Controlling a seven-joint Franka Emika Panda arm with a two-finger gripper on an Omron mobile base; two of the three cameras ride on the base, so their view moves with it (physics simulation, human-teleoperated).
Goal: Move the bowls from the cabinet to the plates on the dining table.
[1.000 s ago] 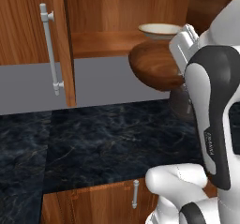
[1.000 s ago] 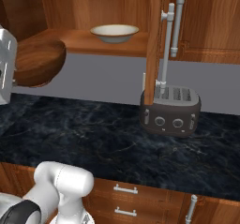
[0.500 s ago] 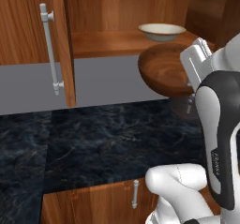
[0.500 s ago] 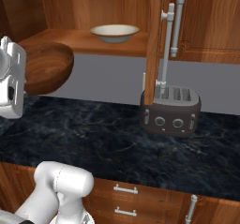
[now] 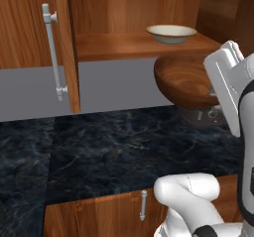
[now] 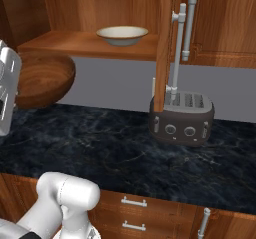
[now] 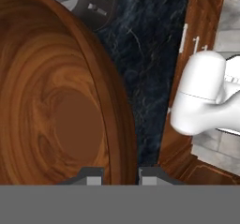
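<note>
Now, left to right in the left base view: cabinet door (image 5: pixel 30 42) open at far left, silver bar handle (image 5: pixel 53 52) upright on it. Right of the door, the open cabinet (image 5: pixel 134 13) with wooden shelf (image 5: pixel 119 46); cream bowl (image 5: pixel 171 33) sits upright on the shelf, toward its right end. Grey wall (image 5: pixel 99 87) below the shelf. Black marble counter (image 5: pixel 99 151) under all of it, wooden fronts below with a small silver handle (image 5: pixel 143 205).

Brown bowl (image 5: pixel 186 82) is out of the cabinet, in the air below and in front of the shelf's right end, above the counter, tipped a little with the open side up and toward this camera. White hand sits right against its right side.

Right base view: brown bowl (image 6: pixel 42 78) at far left, tipped, above the counter (image 6: pixel 100 148); cream bowl (image 6: pixel 122 35) on the shelf (image 6: pixel 85 45) up and right of it, well apart. Then the edge of a door with handles (image 6: pixel 180 43), and a dark toaster (image 6: pixel 181 118) on the counter at right.

Hand view: gripper (image 7: pixel 121 175) clenched on the brown bowl's (image 7: pixel 56 110) rim, one fingertip (image 7: pixel 92 176) inside the wall, the other (image 7: pixel 151 176) outside. Bowl interior faces the camera; toaster (image 7: pixel 89 3) and counter (image 7: pixel 145 54) behind it.
</note>
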